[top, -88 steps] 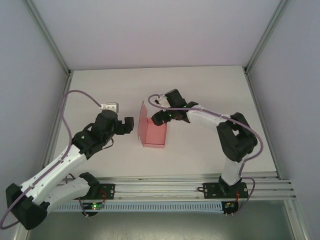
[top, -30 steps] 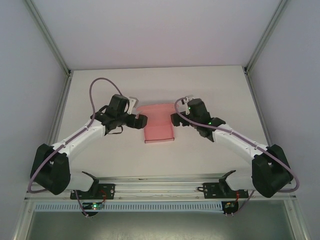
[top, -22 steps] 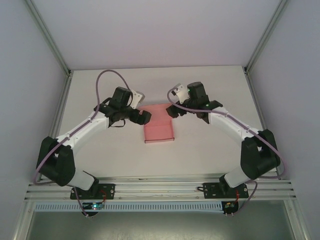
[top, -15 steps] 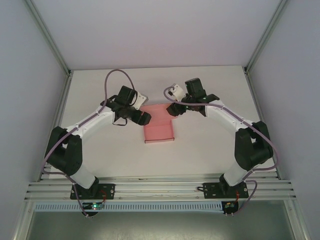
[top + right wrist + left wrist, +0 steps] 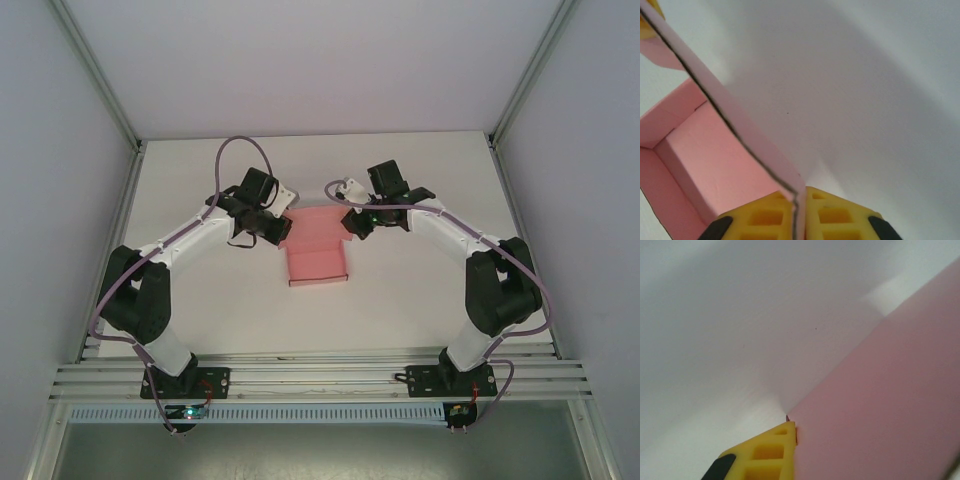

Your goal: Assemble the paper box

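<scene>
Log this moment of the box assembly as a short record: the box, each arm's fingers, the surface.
object: pink paper box, partly folded, inside open to the right wrist view
surface: white table, box resting on it
left fingers: shut on a box flap, one finger showing beside the card
right fingers: shut on a box wall, one finger on each side
placement: both at the box's far corners

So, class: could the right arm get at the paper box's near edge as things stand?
Probably not yet: the right gripper is clamped on the paper box at its far side, so it must release first.
</scene>
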Motion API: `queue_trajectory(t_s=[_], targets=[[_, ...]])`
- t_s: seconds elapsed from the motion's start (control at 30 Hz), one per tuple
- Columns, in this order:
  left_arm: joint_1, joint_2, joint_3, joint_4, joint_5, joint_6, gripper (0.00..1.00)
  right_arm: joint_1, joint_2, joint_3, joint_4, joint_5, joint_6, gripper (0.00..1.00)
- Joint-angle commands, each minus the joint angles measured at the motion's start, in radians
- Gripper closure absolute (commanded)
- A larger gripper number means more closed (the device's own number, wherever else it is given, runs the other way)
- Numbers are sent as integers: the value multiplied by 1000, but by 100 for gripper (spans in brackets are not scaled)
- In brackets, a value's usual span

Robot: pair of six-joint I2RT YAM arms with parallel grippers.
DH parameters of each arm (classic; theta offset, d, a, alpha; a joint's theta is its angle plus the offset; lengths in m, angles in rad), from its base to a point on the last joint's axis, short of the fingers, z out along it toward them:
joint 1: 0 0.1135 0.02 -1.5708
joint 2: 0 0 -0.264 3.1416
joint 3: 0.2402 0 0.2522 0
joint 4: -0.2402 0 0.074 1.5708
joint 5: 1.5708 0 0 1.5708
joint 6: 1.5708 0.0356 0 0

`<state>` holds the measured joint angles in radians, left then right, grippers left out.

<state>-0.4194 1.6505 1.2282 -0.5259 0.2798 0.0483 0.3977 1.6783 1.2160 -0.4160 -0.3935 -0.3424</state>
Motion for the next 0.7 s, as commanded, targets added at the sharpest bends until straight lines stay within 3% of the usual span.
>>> queue_trajectory(t_s=[0.0, 0.17, 0.3, 0.37, 0.5, 0.67], targets=[[-11, -39, 24, -33, -50, -49, 100, 20, -41, -3, -1, 114, 69, 94], [-58, -56, 45, 2, -174, -191, 100, 93, -91, -53, 104, 269, 270, 95], [-102, -59, 34, 85, -326, -346, 100, 167, -115, -95, 187, 480, 475, 97], [-123, -47, 40, 96, -415, -411, 100, 181, -116, -124, 242, 518, 590, 95], [-156, -16, 28, 183, -483, -528, 97, 205, -115, -222, 424, 533, 823, 97], [-186, 18, 11, 271, -540, -612, 95, 257, -92, -299, 625, 565, 931, 98]])
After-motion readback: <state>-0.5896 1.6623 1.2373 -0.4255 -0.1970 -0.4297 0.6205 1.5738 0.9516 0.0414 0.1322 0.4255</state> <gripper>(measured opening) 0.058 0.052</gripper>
